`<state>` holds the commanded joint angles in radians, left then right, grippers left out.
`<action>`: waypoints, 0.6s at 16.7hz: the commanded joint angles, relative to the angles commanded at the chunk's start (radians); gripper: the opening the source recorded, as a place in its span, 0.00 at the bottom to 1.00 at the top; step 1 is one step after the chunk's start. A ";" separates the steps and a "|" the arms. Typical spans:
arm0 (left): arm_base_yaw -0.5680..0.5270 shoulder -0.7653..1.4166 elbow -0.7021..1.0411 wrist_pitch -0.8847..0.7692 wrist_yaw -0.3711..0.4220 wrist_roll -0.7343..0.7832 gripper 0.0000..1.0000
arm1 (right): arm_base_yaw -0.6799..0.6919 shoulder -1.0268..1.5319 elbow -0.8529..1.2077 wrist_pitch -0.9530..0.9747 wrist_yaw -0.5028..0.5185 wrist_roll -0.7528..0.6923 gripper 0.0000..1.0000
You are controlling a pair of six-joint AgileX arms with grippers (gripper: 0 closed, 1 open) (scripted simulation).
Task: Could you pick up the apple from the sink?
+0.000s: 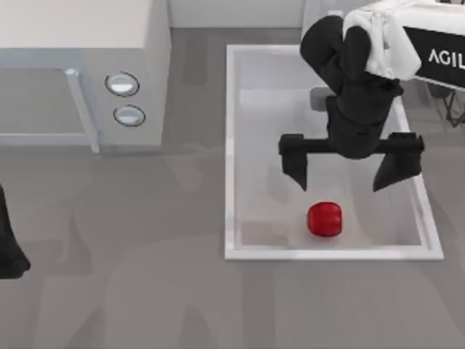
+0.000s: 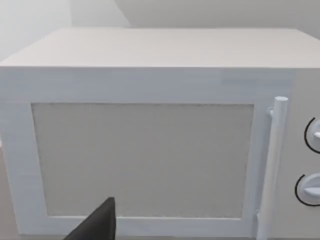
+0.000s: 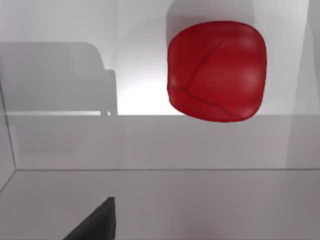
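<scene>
A grey table (image 1: 145, 291) carried a white microwave (image 1: 80, 73) at its far left and the sink (image 1: 230, 145) toward its right; the apple (image 1: 324, 219) lay on the sink's pale bottom near the front wall, left of the middle. The right tool (image 1: 350, 169) hung over the basin behind the apple, its two black fingers (image 1: 295, 161) spread wide and holding nothing, apart from the fruit; in the right wrist view the apple (image 3: 216, 70) sat red and glossy against the basin floor. The left arm (image 1: 11, 247) stood parked at the table's left edge; whether its tool was open could not be told; its wrist view faced the microwave door (image 2: 142, 160) and handle (image 2: 272, 165).
</scene>
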<state>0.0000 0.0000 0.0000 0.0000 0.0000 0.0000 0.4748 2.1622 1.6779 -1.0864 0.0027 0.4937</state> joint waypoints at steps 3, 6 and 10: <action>0.000 0.000 0.000 0.000 0.000 0.000 1.00 | -0.005 -0.002 -0.003 0.002 0.000 -0.001 1.00; 0.000 0.000 0.000 0.000 0.000 0.000 1.00 | -0.005 0.024 -0.021 0.040 0.000 -0.001 1.00; 0.000 0.000 0.000 0.000 0.000 0.000 1.00 | -0.002 0.127 -0.092 0.224 0.001 0.002 1.00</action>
<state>0.0000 0.0000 0.0000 0.0000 0.0000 0.0000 0.4727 2.2891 1.5860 -0.8622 0.0039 0.4954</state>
